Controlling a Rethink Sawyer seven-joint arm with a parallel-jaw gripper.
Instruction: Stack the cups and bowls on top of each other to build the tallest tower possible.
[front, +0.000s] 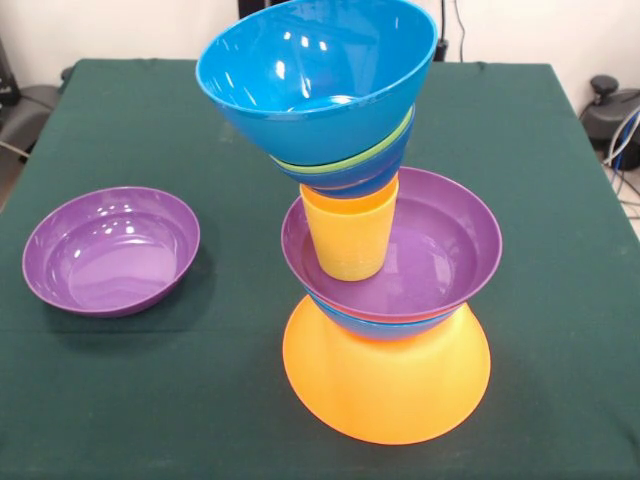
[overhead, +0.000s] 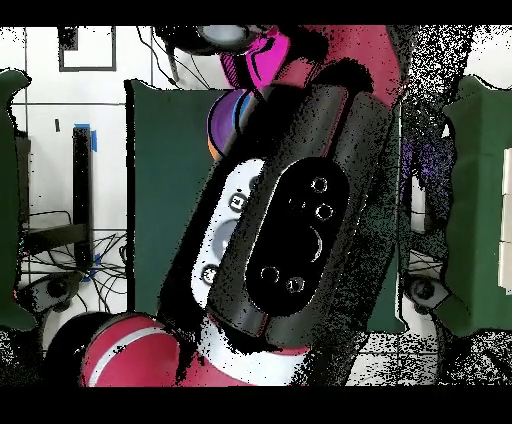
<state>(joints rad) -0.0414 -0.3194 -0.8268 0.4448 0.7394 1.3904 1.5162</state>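
So from the front you get a clean look at the tower (front: 375, 250): the wide yellow-orange bowl (front: 385, 385) sits upside down on the green tabletop (front: 250, 380) as the base, then there's a blue rim (front: 385, 328) and a thin reddish-pink edge peeking out under a purple bowl (front: 440, 240), but how those are nested you can't really tell. A yellow cup (front: 350, 235) stands upright inside that purple bowl. On top of the cup there's a tilted cluster, with a dark blue bowl (front: 350, 178) and a green rim (front: 340, 165) mostly buried under the big bright blue bowl (front: 315, 75), which leans toward the camera's left and gets clipped by the top edge. A second purple bowl (front: 110, 250) sits alone on the tabletop, well apart on the picture's left. The overhead view is honestly not much help to you: the red and black arm (overhead: 290, 240) fills the middle and hides nearly everything, with only a sliver of purple and orange (overhead: 222, 125) poking out beside it. The gripper doesn't show in either view, so no telling whether it's spread or pinched.
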